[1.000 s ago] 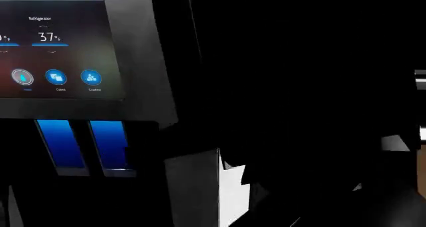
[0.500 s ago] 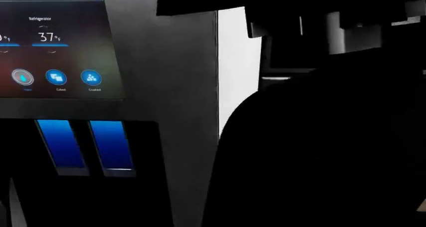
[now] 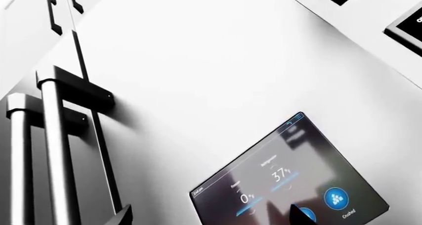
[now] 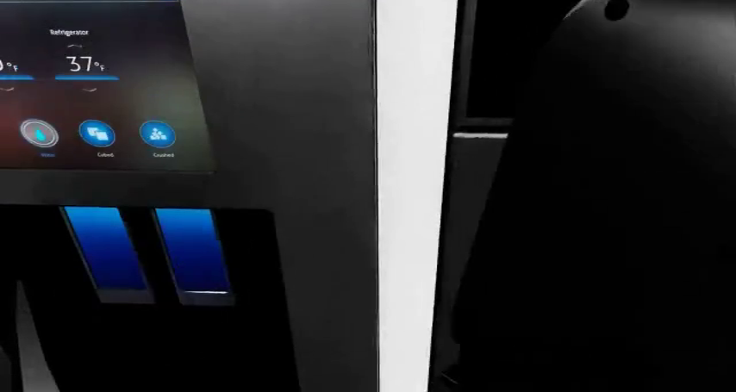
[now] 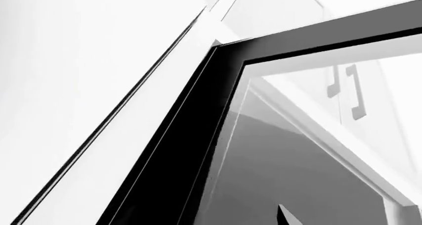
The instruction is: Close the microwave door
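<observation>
The dark arm (image 4: 598,202) that a second ago spread across most of the head view now fills only its right side, baring a white strip (image 4: 416,185) beside the fridge's touch screen (image 4: 98,82). The right wrist view sits close against the black frame of the microwave door (image 5: 178,151), its glass angled away, so the push looks near. Both claws' fingertips are just visible, set wide apart.

Dark fridge (image 4: 288,108), perhaps white cabinets (image 5: 369,76)
</observation>
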